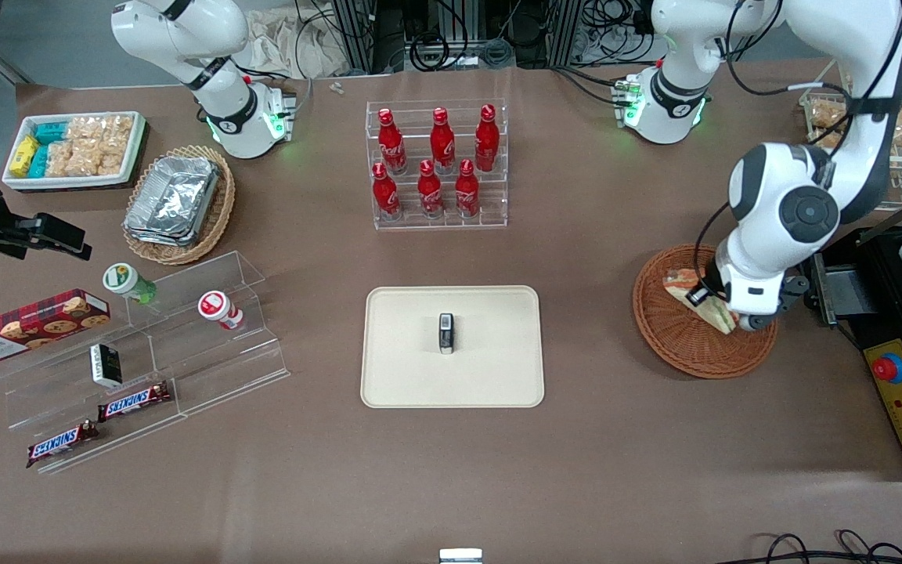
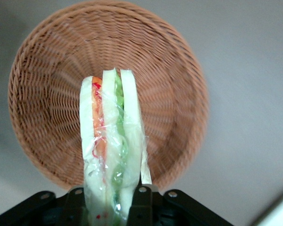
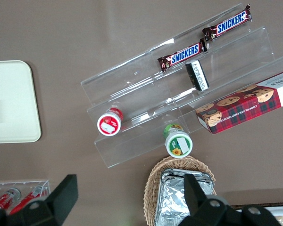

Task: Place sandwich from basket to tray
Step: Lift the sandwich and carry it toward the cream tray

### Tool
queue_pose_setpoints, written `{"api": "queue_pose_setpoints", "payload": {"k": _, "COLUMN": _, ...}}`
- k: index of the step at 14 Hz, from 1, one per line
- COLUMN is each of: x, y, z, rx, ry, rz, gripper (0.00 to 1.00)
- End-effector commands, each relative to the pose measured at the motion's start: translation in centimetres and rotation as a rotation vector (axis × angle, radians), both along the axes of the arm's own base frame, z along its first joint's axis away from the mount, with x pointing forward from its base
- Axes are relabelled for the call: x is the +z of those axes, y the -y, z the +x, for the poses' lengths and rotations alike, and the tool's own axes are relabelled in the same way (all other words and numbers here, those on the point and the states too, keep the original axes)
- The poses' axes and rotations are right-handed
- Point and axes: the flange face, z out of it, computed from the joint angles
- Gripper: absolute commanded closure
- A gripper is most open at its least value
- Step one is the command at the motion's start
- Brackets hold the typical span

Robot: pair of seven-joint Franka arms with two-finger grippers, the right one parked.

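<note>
Bare brown table (image 1: 615, 439) separates the cream tray (image 1: 490, 376), a small dark object (image 1: 446, 333) at its centre, from the wicker basket (image 2: 47, 70), above which the gripper (image 2: 108, 197) clamps the wrapped sandwich (image 2: 111, 141) between its fingers, clear of the weave

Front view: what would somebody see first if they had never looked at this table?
Probably the red bottles, lined up in a clear rack farther from the camera than the tray. Next, the gripper over the basket at the working arm's end of the table, its fingers shut on the sandwich.
</note>
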Motion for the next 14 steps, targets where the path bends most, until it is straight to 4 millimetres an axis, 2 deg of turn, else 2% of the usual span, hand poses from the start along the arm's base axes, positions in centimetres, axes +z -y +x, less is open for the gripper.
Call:
{"api": "queue_pose_setpoints", "payload": {"k": 1, "x": 2.6, "y": 7.3, "z": -0.9, "rx": -0.176, "ry": -0.003, "rz": -0.015, "gripper": 1.0}}
{"api": "queue_pose_setpoints", "payload": {"k": 4, "x": 3.1, "y": 13.9, "z": -2.2, "rx": -0.353, "ry": 0.046, "rz": -0.052, "gripper": 1.0}}
{"api": "queue_pose_setpoints", "payload": {"k": 6, "x": 2.6, "y": 17.6, "z": -3.0, "rx": -0.488, "ry": 0.077, "rz": -0.086, "gripper": 1.0}}
{"api": "queue_pose_setpoints", "payload": {"k": 7, "x": 2.0, "y": 19.2, "z": -3.2, "rx": -0.501, "ry": 0.082, "rz": -0.106, "gripper": 1.0}}
{"api": "queue_pose_setpoints", "payload": {"k": 11, "x": -1.6, "y": 23.5, "z": -2.0, "rx": -0.594, "ry": 0.09, "rz": -0.171, "gripper": 1.0}}
{"api": "queue_pose_setpoints", "payload": {"k": 14, "x": -5.6, "y": 24.7, "z": -0.5, "rx": -0.615, "ry": 0.107, "rz": -0.205, "gripper": 1.0}}
